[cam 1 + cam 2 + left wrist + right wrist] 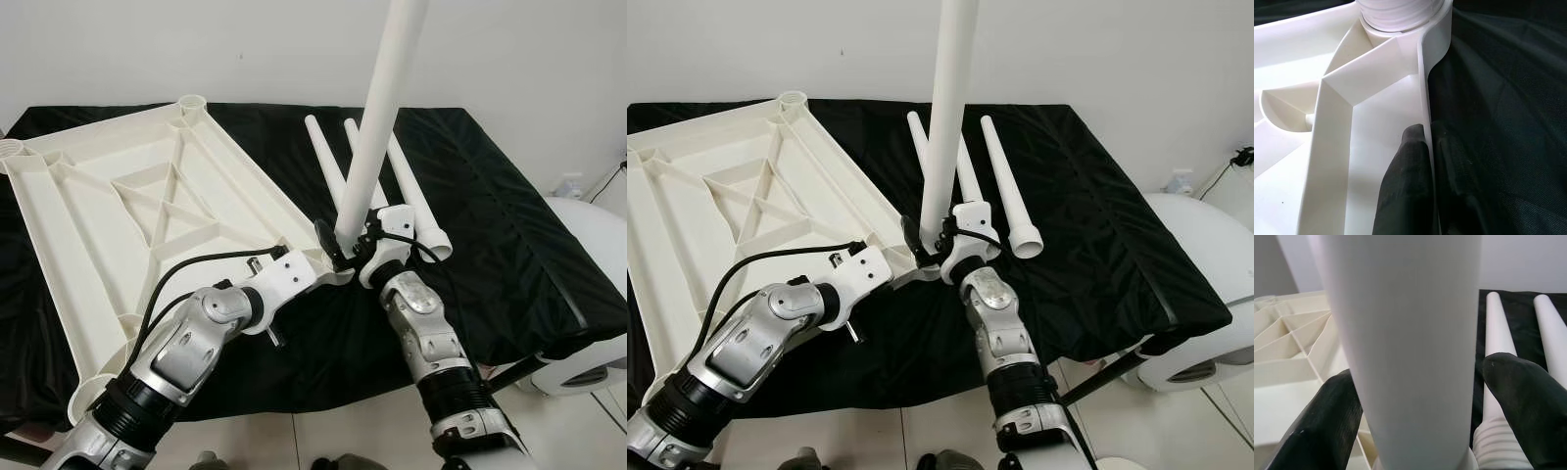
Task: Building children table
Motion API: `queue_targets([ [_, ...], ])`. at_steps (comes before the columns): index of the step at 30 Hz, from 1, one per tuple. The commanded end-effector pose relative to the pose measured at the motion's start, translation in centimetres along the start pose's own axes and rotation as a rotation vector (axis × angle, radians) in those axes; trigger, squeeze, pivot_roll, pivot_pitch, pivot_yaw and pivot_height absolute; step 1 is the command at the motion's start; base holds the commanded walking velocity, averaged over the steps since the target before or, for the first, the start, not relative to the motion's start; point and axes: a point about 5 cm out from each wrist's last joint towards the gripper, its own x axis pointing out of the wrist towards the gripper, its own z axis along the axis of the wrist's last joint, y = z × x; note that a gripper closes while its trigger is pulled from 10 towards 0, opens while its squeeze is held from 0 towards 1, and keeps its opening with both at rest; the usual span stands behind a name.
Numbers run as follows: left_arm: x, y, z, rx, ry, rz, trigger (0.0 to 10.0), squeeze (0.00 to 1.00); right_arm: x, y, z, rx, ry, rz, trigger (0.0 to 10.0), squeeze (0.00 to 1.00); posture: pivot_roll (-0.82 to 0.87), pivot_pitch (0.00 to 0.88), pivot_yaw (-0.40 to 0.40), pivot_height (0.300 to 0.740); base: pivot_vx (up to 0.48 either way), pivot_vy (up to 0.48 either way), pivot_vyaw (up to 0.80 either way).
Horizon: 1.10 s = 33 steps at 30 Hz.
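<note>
Right hand [939,247] is open around a white table leg [377,122], one black finger [1322,431] on each side of the tube. Leg stands near upright, its lower end at the near right corner of the upturned tabletop [137,211]. Can't tell whether it is seated in the corner socket or just resting on it; the hand hides the joint in the head views. The left wrist view shows a ribbed white end in the corner socket [1400,12], so the leg looks at least partly entered. Thread engagement unclear.

Left hand [318,262] has its fingers [1410,166] pinched shut on the tabletop's edge wall just beside that corner, one finger inside the rim, one outside against the black cloth. Reads as steadying the panel while the leg goes in.

Tabletop lies underside up, ribs showing, on the black-covered worktop [509,245]. Its far corner socket [192,102] is open, no leg in it; the far left one likewise. Near left corner is partly hidden by the left arm, but no leg rises from it.

Spare legs [1004,186] lie side by side on the cloth behind the right hand, at least two, probably three.

Progress, my estimate: first leg being fitted, none confirmed finished. Left: seat this one, three more legs, then flip the table upright.
</note>
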Motion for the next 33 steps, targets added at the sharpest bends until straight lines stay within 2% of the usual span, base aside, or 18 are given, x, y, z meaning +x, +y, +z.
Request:
queue_targets([
  [1,0.6,-1.3,-0.9,-0.012,0.031,-0.063,10.0,0.00,-0.1,-0.5,-0.2,0.004,0.005,0.050,10.0,0.00,0.04,0.000,-0.101,0.740,0.000,0.000,0.00],
  [2,0.6,-1.3,-0.9,-0.012,0.031,-0.063,10.0,0.00,-0.1,-0.5,-0.2,0.004,0.005,0.050,10.0,0.00,0.04,0.000,-0.101,0.740,0.000,0.000,0.00],
  [6,0.7,-1.3,-0.9,-0.008,0.030,-0.066,10.0,0.00,-0.7,-1.6,-0.7,-0.010,0.045,0.217,10.0,0.00,0.04,0.000,-0.098,0.740,0.000,0.000,0.00],
  [14,0.7,-1.2,-0.8,-0.006,0.029,-0.067,10.0,0.00,-0.6,-2.8,-0.6,-0.034,0.058,0.280,10.0,0.00,0.04,0.000,-0.092,0.740,0.000,0.000,0.00],
  [22,0.6,-1.4,-0.8,-0.005,0.030,-0.075,10.0,0.00,0.6,-3.4,-0.5,-0.056,0.072,0.329,10.0,0.00,0.04,0.000,-0.087,0.740,0.000,0.000,0.00],
  [23,0.6,-1.4,-0.8,-0.006,0.031,-0.074,10.0,0.00,0.8,-3.3,-0.5,-0.060,0.079,0.341,9.1,0.00,0.05,0.000,-0.087,0.740,0.000,0.000,0.00],
  [24,0.6,-1.4,-0.8,-0.007,0.031,-0.073,10.0,0.00,0.8,-3.3,-0.6,-0.062,0.082,0.351,9.1,0.00,0.05,0.000,-0.086,0.740,0.000,0.000,0.00],
  [25,0.6,-1.3,-0.8,-0.007,0.031,-0.073,10.0,0.00,0.9,-3.2,-0.7,-0.061,0.088,0.366,7.1,0.00,0.05,0.000,-0.086,0.740,0.000,0.000,0.00],
  [26,0.6,-1.3,-0.8,-0.007,0.031,-0.073,10.0,0.00,0.9,-3.2,-0.7,-0.061,0.088,0.366,7.1,0.00,0.05,0.000,-0.086,0.740,0.000,0.000,0.00],
  [27,0.6,-1.3,-0.8,-0.008,0.031,-0.072,10.0,0.00,0.9,-3.2,-0.8,-0.059,0.093,0.376,2.8,0.00,0.05,0.000,-0.086,0.740,0.000,0.000,0.00],
  [29,0.6,-1.3,-0.8,-0.009,0.031,-0.071,10.0,0.00,0.9,-3.2,-0.9,-0.056,0.098,0.386,2.8,0.00,0.05,0.000,-0.084,0.740,0.000,0.000,0.00],
  [30,0.6,-1.3,-0.7,-0.010,0.031,-0.071,10.0,0.00,0.9,-3.2,-1.0,-0.052,0.108,0.400,0.0,0.00,0.05,0.000,-0.084,0.740,0.000,0.000,0.00],
  [33,0.6,-1.4,-0.7,-0.011,0.029,-0.072,10.0,0.00,0.8,-3.2,-1.2,-0.048,0.120,0.418,0.0,0.00,0.05,0.000,-0.086,0.740,0.000,0.000,0.00],
])
